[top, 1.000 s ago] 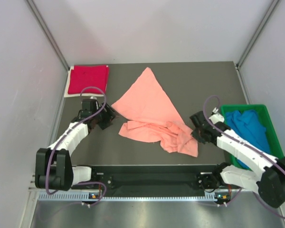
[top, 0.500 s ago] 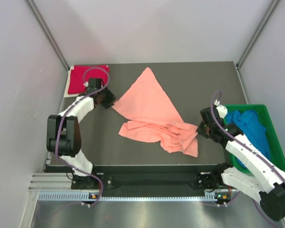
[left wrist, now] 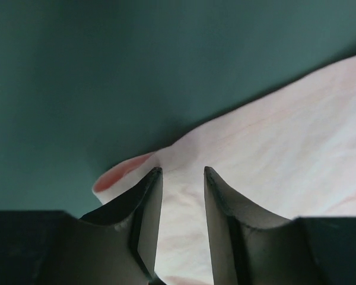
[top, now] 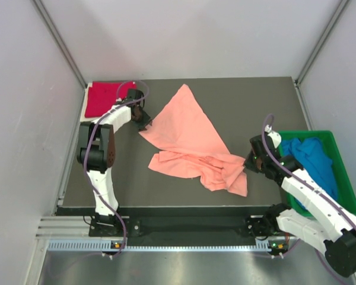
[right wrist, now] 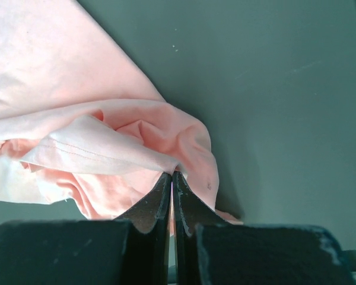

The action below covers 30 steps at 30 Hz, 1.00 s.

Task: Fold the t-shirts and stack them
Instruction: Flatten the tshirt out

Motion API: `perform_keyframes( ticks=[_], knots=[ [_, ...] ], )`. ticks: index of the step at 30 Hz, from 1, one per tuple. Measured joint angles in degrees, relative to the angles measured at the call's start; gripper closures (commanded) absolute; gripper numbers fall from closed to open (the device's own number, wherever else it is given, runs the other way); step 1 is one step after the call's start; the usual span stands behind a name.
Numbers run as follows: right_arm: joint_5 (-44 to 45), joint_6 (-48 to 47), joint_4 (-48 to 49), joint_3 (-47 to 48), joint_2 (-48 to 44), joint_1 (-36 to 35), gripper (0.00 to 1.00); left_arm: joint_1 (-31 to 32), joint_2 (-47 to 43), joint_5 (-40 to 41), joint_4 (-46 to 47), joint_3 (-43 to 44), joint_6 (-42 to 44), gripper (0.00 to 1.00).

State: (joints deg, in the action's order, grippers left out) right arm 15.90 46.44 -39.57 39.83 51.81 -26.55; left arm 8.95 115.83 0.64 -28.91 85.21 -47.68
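Observation:
The salmon-pink t-shirt [top: 187, 133] lies crumpled mid-table, a flat triangle at the back and a bunched lower edge in front. My left gripper [top: 144, 119] is open at its left corner; in the left wrist view [left wrist: 182, 172] the two fingers straddle the pale cloth [left wrist: 296, 148]. My right gripper [top: 250, 161] is at the shirt's right edge; in the right wrist view [right wrist: 172, 174] its jaws are shut on a fold of the pink cloth [right wrist: 77, 89]. The crimson-red t-shirt [top: 107, 98] lies folded at the back left. The bright blue t-shirt [top: 312, 157] lies bunched in the tray.
The green plastic tray [top: 302, 133] stands at the right edge, right beside my right arm. The red shirt rests on a white sheet [top: 84, 117] near the left wall. Grey walls close in the table on the left, back and right.
My left arm has swung back, from the front left of the pink shirt to its left corner. My right gripper has risen a little at the shirt's right edge.

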Motion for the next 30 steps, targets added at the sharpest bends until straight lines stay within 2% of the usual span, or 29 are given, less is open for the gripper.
perform_keyframes(
  ticks=[8,11,12,13,14,20,25,30],
  knots=[
    [-0.24,-0.46,0.72,-0.02,-0.04,0.0,1.0,0.79,2.62,2.34,-1.92,1.57,-0.44,0.59],
    [-0.35,-0.46,0.81,-0.02,-0.04,0.0,1.0,1.42,3.1,3.58,-2.64,2.32,-0.44,0.73],
    [-0.39,-0.46,0.81,-0.02,-0.04,0.0,1.0,1.57,3.23,3.93,-2.75,2.45,-0.52,0.82],
    [-0.42,-0.46,0.81,-0.02,-0.04,0.0,1.0,1.64,3.34,4.2,-2.89,2.56,-0.63,0.96],
    [-0.39,-0.46,0.81,-0.02,-0.04,0.0,1.0,1.66,3.45,4.44,-2.93,2.62,-0.7,1.0],
    [0.72,-0.98,0.07,1.6,1.05,0.11,1.0,1.95,3.48,4.83,-4.68,4.07,-0.13,1.0],
    [4.5,-3.63,-2.69,15.61,7.78,2.91,1.0,2.21,0.96,4.94,-8.33,9.42,0.5,1.0],
    [7.21,-10.27,-3.45,38.16,13.22,8.2,1.0,2.64,-7.54,7.17,-10.91,19.02,2.1,1.0]
  ],
)
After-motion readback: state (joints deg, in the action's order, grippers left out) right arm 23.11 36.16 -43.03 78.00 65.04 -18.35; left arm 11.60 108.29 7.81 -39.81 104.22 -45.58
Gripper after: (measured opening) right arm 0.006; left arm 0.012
